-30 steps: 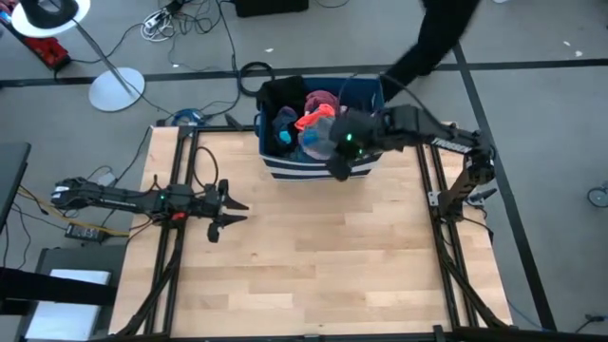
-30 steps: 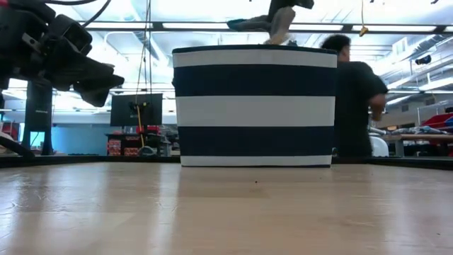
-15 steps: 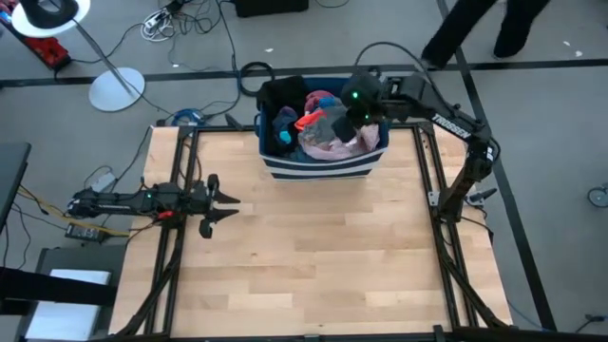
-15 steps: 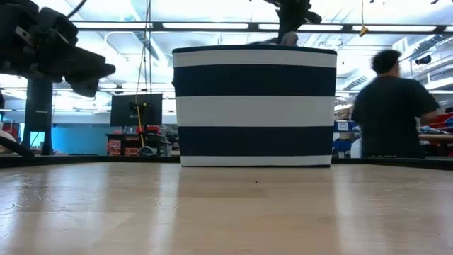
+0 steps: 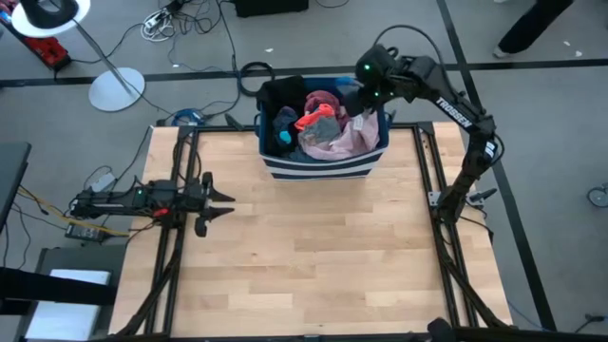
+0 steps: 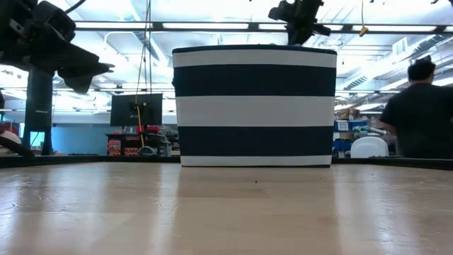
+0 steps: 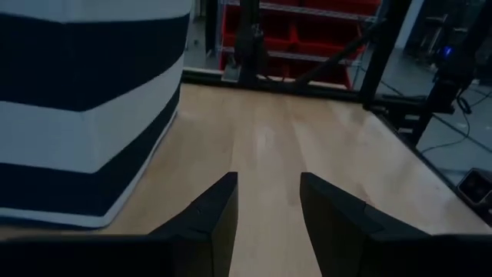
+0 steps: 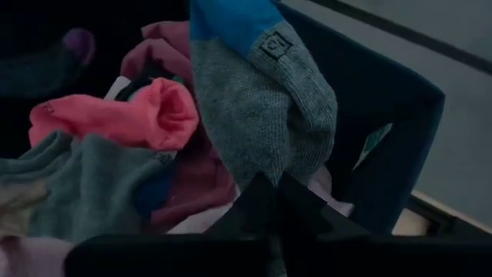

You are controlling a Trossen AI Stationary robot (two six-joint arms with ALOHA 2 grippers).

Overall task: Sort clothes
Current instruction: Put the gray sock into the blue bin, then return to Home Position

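Observation:
The clothes lie heaped in a dark blue bin with a white stripe (image 5: 318, 169) at the table's far middle: a pink garment (image 5: 347, 141), a red-orange piece (image 5: 313, 119), a maroon one (image 5: 323, 99) and a black one (image 5: 280, 95). My right gripper (image 5: 364, 93) hangs over the bin's far right corner, shut on a grey sock with a blue band (image 8: 261, 100). In the low view it (image 6: 301, 32) stands above the bin's rim. My left gripper (image 5: 226, 197) is open and empty above the table's left part. My right gripper pinches the sock's grey end (image 8: 261, 165) between its two fingers, at their free ends. The sock reaches away past the fingertips, its blue band (image 8: 231, 23) farthest off, lifted above the heap in the bin.
The bin's near wall (image 7: 77, 115) shows beside my left gripper (image 7: 265, 208). Bare wood lies between the two arms (image 5: 323, 247). A lamp stand (image 5: 116, 87) and cables lie on the floor beyond the far edge. A person (image 6: 417, 106) stands behind the table at the right.
My right gripper has gone from the bin's near right part toward the table's far edge, to over the bin's far right corner, carrying the sock with it. My left gripper has drawn back toward the table's left edge. The person behind the table has walked off to the right.

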